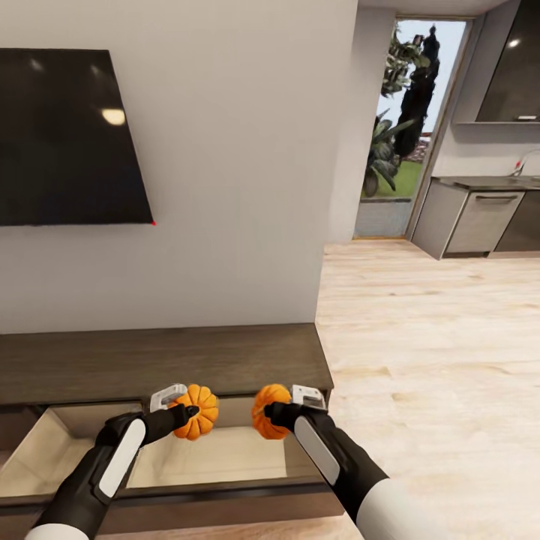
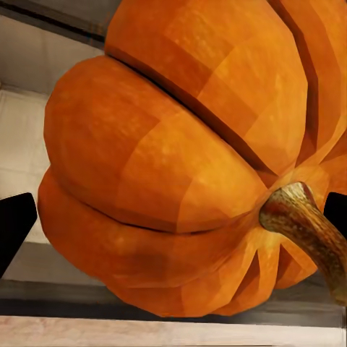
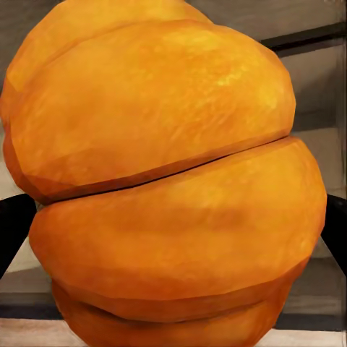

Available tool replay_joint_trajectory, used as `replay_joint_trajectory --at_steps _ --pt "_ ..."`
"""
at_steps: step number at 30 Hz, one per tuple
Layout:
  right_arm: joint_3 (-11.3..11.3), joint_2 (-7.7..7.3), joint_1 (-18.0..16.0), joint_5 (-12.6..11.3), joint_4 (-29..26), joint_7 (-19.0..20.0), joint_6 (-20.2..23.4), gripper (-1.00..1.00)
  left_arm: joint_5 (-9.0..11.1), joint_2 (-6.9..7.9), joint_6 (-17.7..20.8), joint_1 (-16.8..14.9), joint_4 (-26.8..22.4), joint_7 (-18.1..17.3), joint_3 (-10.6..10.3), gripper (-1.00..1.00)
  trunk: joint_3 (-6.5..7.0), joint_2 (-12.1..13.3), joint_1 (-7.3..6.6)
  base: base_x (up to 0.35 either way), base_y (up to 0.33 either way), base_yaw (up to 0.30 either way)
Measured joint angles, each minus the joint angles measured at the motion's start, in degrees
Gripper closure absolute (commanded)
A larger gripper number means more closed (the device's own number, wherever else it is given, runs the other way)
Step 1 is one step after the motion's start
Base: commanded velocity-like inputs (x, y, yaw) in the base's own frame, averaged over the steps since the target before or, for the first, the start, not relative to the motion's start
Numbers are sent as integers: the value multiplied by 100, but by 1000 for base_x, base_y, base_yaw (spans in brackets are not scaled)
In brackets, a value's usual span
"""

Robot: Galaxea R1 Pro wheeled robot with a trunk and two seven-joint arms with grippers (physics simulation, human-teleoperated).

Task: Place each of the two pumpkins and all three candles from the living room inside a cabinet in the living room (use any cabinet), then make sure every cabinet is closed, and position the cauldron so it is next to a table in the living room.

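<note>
A small round orange ribbed pumpkin (image 1: 198, 412) is clamped in the left gripper (image 1: 182, 406), a second orange pumpkin (image 1: 268, 411) in the right gripper (image 1: 283, 409). Both are held above the pulled-out drawer (image 1: 225, 491) of the long, low dark-brown wood cabinet (image 1: 165, 360), inside its edges.

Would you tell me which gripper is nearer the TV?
Left. The left gripper sits below the TV, toward its right edge; the right gripper is farther right.
</note>
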Motion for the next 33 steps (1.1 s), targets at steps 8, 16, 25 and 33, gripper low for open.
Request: replay_joint_trajectory --at_steps 8,16,25,33 --pt "-16 1 0 657 63 1 -84 100 -566 -222 -266 -2 71 39 -80 100 -143 -321 176 0 0 0" --pt "-25 -7 0 678 69 1 -96 100 -846 -385 -405 -9 225 51 -86 100 -287 -642 351 0 0 0" --pt "-30 -16 0 672 58 11 -89 100 -868 -391 -446 -7 231 52 -85 100 -449 -1003 549 0 0 0" --pt "-32 -17 0 704 29 13 -135 100 -865 -380 -460 -6 231 53 -80 100 -592 -1324 725 0 0 0"
